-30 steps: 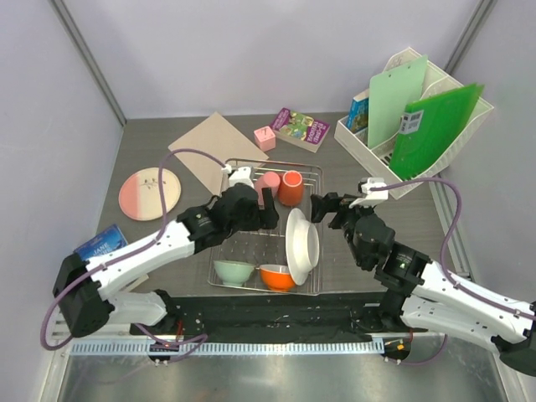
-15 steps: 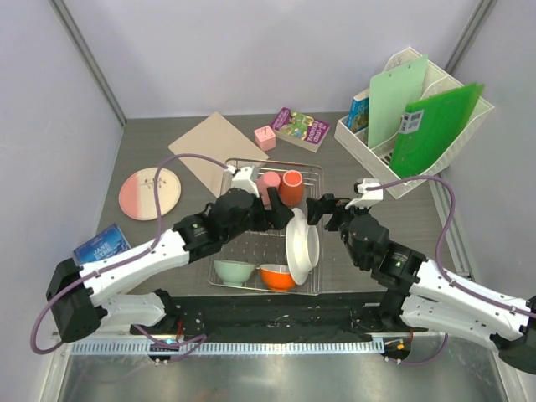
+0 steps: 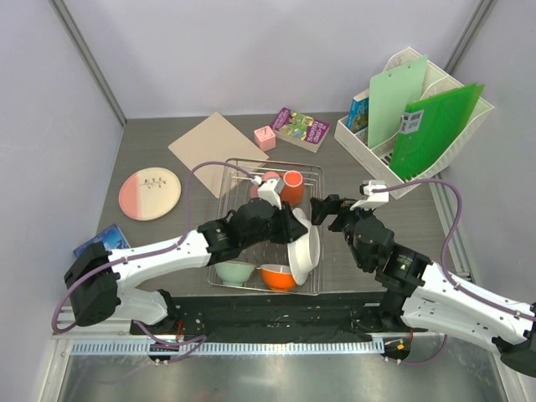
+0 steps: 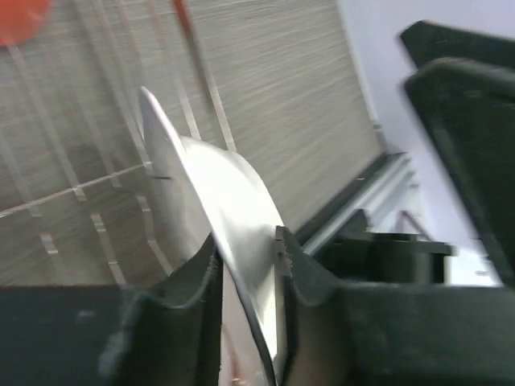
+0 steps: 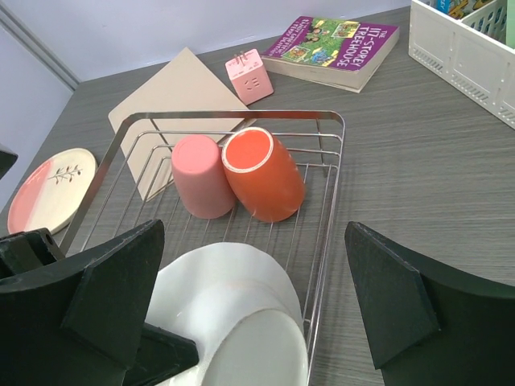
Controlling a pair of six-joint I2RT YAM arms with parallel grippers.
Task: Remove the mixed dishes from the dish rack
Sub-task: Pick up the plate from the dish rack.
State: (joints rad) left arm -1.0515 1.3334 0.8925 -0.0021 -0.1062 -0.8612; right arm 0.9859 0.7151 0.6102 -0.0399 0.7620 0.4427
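The dish rack (image 3: pixel 272 162) holds a white plate (image 3: pixel 306 247) standing on edge, a pink cup (image 3: pixel 270 180), an orange cup (image 3: pixel 291 188), a mint-green bowl (image 3: pixel 234 271) and an orange bowl (image 3: pixel 277 276). My left gripper (image 3: pixel 295 219) is shut on the white plate's upper rim; in the left wrist view the rim (image 4: pixel 229 201) runs between both pads of that gripper (image 4: pixel 246 249). My right gripper (image 3: pixel 322 209) hangs open over the rack's right side, its fingers (image 5: pixel 253 233) spread above the plate (image 5: pixel 233 297), with the pink cup (image 5: pixel 201 186) and orange cup (image 5: pixel 264 175) beyond.
A pink-rimmed plate (image 3: pixel 150 193) lies on the table at the left. Behind the rack are a tan board (image 3: pixel 218 151), a pink cube (image 3: pixel 265 137) and a purple book (image 3: pixel 301 128). A white organizer (image 3: pixel 419 117) with green boards stands at back right. A blue book (image 3: pixel 100 243) lies near left.
My left gripper has moved right across the rack to the standing white plate and closed on its rim. The right arm has hardly shifted.
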